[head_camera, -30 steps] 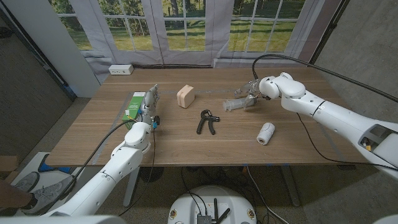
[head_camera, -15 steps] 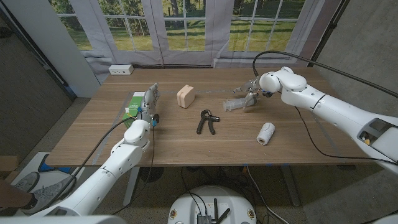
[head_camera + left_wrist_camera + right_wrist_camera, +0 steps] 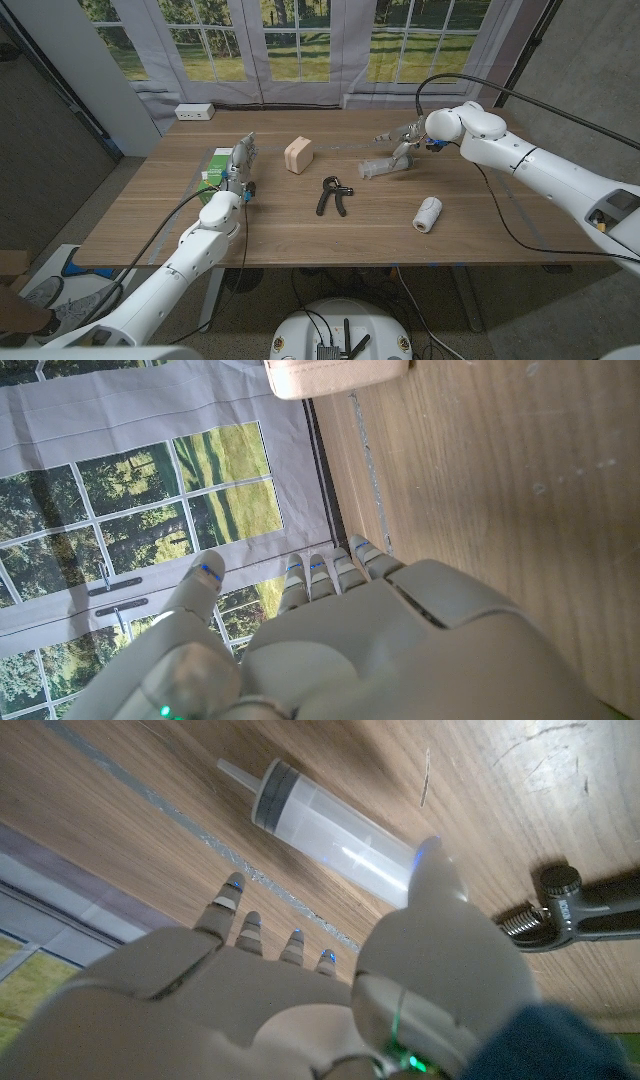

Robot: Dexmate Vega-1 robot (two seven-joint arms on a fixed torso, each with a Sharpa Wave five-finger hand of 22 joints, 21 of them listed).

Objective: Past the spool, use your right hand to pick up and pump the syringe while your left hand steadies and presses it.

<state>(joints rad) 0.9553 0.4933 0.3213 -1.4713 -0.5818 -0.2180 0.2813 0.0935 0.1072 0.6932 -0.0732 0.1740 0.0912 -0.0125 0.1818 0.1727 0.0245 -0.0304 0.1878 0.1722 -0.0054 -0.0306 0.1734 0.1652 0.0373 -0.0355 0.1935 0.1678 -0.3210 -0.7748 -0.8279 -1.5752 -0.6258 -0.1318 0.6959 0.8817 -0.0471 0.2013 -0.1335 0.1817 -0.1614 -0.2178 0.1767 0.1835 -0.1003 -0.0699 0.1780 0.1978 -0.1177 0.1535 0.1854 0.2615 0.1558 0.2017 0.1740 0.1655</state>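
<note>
The right hand hovers with fingers spread and empty; the left hand stands upright, fingers extended.

The head view looks down from high up over the whole tabletop, toward the windows at 12 o'clock. Each wrist view sits very close behind its own hand — turned around. The right wrist view and head view share the syringe.

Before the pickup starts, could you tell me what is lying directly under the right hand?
The clear syringe lies on the wooden table under the right hand, fingers spread above it. The thumb covers part of the barrel; the plunger end is hidden behind the hand.
</note>
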